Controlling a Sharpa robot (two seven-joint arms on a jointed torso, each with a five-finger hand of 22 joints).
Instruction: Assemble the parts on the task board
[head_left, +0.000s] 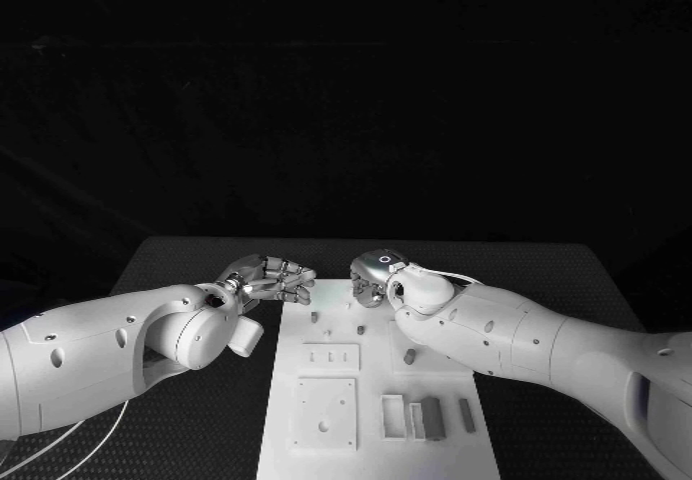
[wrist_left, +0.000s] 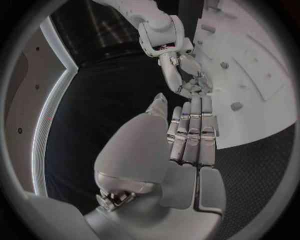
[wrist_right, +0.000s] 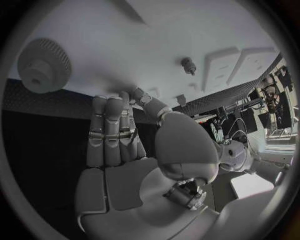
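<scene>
The board (head_left: 378, 400) lies at the centre of the counter (head_left: 577, 270), small parts (head_left: 428, 418) on it. Left robot hand (head_left: 271, 279) and right robot hand (head_left: 372, 276) hover at its far edge, fingers together, the left grasping nothing, the right most likely holding something.

The right hand (head_left: 372, 277) covers the far edge of the task board (head_left: 378, 440); the board's near edge is cut off below.

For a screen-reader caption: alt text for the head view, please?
Two white robot arms reach over a white task board on a black table, the left hand and right hand near its far edge. Small grey parts lie on it.
</scene>
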